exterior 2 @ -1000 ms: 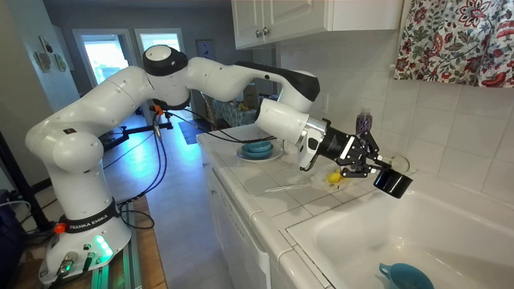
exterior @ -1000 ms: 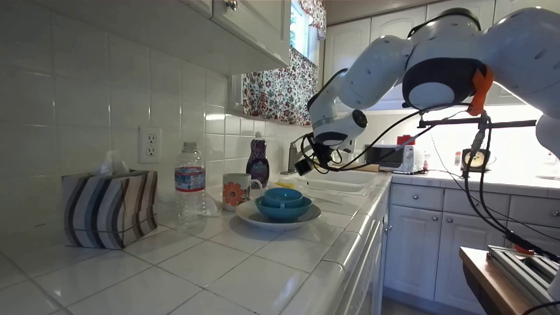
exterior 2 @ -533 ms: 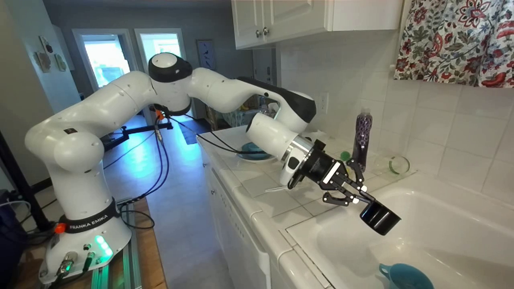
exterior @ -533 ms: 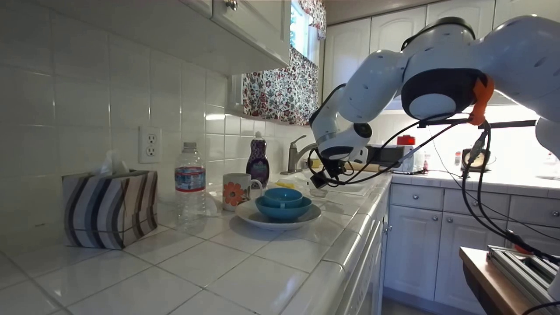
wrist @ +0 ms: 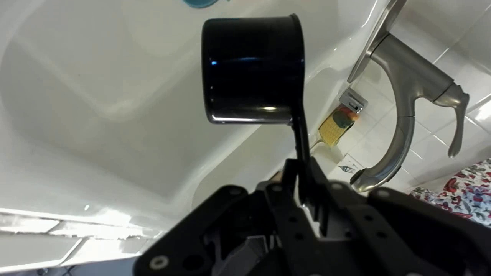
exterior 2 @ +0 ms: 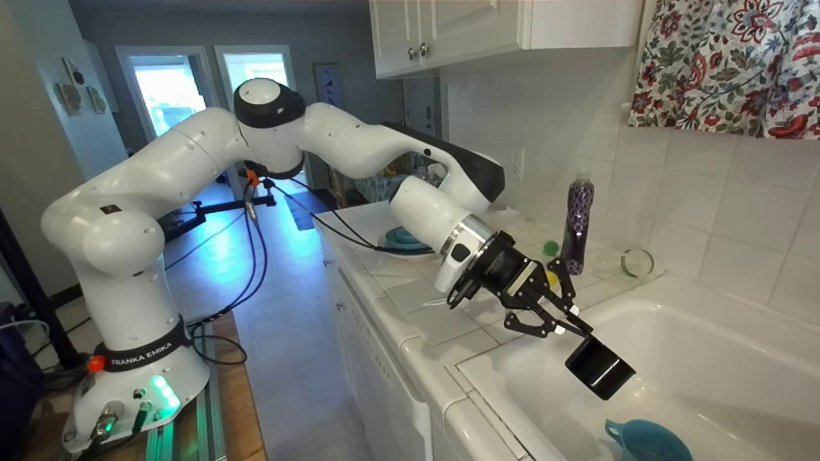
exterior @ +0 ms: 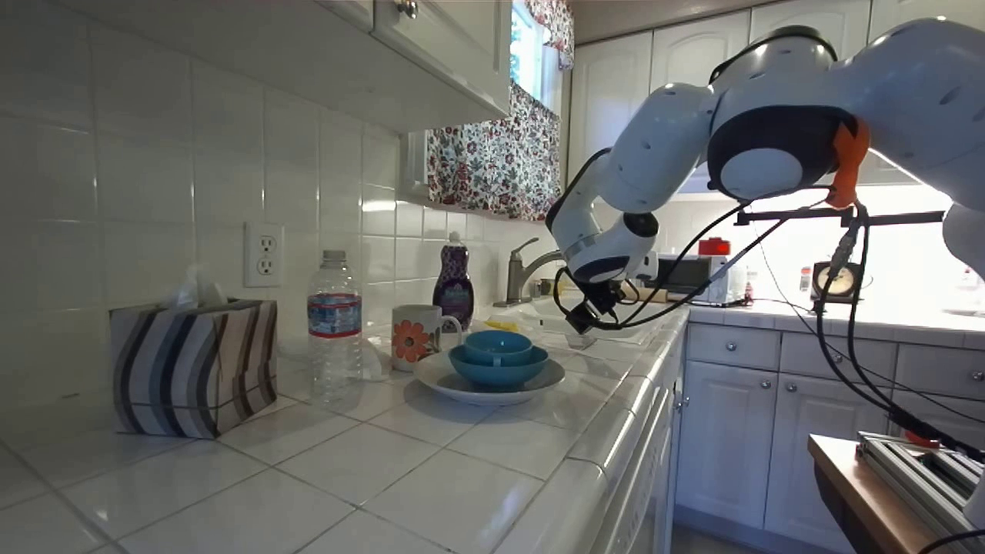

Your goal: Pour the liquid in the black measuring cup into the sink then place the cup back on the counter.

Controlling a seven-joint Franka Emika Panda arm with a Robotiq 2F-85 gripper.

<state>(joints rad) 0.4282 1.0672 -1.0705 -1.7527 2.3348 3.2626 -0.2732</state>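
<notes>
- One long white-tiled table [exterior 2: 448,323] runs through the middle of an exterior view; setting the black measuring cup [exterior 2: 601,368] on it is, I judge, the step not yet done.
- White sink [exterior 2: 737,358], lower right of the frame: the black measuring cup hangs tilted over it, so pouring seems the step in hand. No stream shows, and whether liquid remains cannot be told.
- Tool [exterior 2: 567,320], right of centre: pinches the handle [wrist: 301,142]. Next likely comes holding the tilt until drained, then levelling and lifting over the sink's edge toward the table.
- Pale plate [exterior: 432,375] with blue bowls [exterior: 504,377], mid-frame, takes up part of the table.
- Purple soap bottle [exterior 2: 580,221], just above the tool in the frame, may border the return path; a wide swing could knock it.
- Blue cup [exterior 2: 650,442], bottom right, sits in the sink; dipping lower risks touching it.
</notes>
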